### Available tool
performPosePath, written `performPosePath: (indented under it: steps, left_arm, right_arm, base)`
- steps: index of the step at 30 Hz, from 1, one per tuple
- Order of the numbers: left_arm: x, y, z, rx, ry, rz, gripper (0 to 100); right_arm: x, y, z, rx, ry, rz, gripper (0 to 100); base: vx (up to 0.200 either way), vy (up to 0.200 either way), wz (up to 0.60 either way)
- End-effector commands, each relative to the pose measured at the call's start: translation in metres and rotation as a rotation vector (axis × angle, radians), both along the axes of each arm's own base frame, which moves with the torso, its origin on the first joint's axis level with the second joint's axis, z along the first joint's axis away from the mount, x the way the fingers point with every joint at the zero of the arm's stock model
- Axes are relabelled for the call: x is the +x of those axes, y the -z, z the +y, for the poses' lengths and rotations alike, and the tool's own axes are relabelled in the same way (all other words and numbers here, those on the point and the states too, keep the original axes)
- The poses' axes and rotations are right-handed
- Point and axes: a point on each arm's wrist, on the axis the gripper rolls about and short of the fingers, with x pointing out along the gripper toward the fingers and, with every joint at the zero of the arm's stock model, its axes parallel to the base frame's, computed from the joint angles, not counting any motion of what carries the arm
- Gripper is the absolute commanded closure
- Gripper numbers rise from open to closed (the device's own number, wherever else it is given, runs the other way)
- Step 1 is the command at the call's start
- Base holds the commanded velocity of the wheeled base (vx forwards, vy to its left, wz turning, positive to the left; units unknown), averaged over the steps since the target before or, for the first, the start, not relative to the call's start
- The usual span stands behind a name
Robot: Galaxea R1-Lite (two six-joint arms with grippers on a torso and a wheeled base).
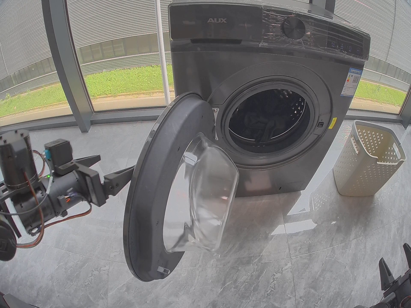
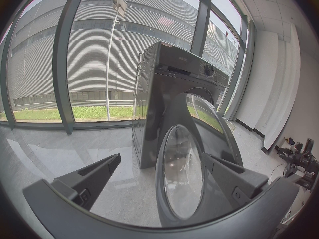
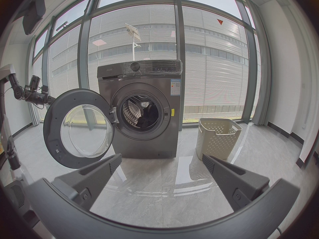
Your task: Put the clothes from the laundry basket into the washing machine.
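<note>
Dark clothes [image 1: 264, 127] lie in the drum of the washing machine [image 1: 274, 52], its round door [image 1: 147, 202] swung wide, the cream laundry basket [image 1: 369, 159] on the floor just beside it, the left gripper [image 1: 116, 164] spread wide at the door's outer edge, the right gripper [image 3: 161, 156] equally wide, well back.

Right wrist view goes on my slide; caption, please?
Open right gripper faces the washing machine, its door swung wide, dark clothes inside, laundry basket beside it.

Daylight is coming through tall dark-framed windows [image 1: 115, 43]; glossy grey floor [image 1: 299, 257] is reflecting it; white wall [image 3: 285, 83] is flanking.
</note>
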Motion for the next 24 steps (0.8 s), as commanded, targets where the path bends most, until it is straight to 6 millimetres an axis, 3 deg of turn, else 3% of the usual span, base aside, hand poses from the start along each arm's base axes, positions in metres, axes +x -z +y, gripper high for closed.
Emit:
performPosePath:
  steps: [1, 7, 17, 21, 24]
  left_arm:
    - [0.032, 0.005, -0.048, 0.024, 0.045, 0.028, 0]
    - [0.048, -0.001, -0.069, -0.018, 0.046, 0.006, 0]
    - [0.072, 0.002, -0.079, -0.042, 0.029, 0.003, 0]
    - [0.086, -0.006, -0.092, -0.064, 0.044, -0.018, 0]
    - [0.086, 0.002, -0.11, -0.061, 0.092, 0.002, 0]
  right_arm:
    - [0.0, 0.002, 0.0, 0.0, 0.0, -0.005, 0]
    - [0.0, 0.002, 0.0, 0.0, 0.0, -0.005, 0]
    - [0.0, 0.002, 0.0, 0.0, 0.0, -0.005, 0]
    - [0.0, 0.002, 0.0, 0.0, 0.0, -0.005, 0]
    - [0.0, 0.002, 0.0, 0.0, 0.0, -0.005, 0]
  base:
    - [0.0, 0.0, 0.0]
    - [0.0, 0.0, 0.0]
    - [0.0, 0.0, 0.0]
    - [0.0, 0.0, 0.0]
    - [0.0, 0.0, 0.0]
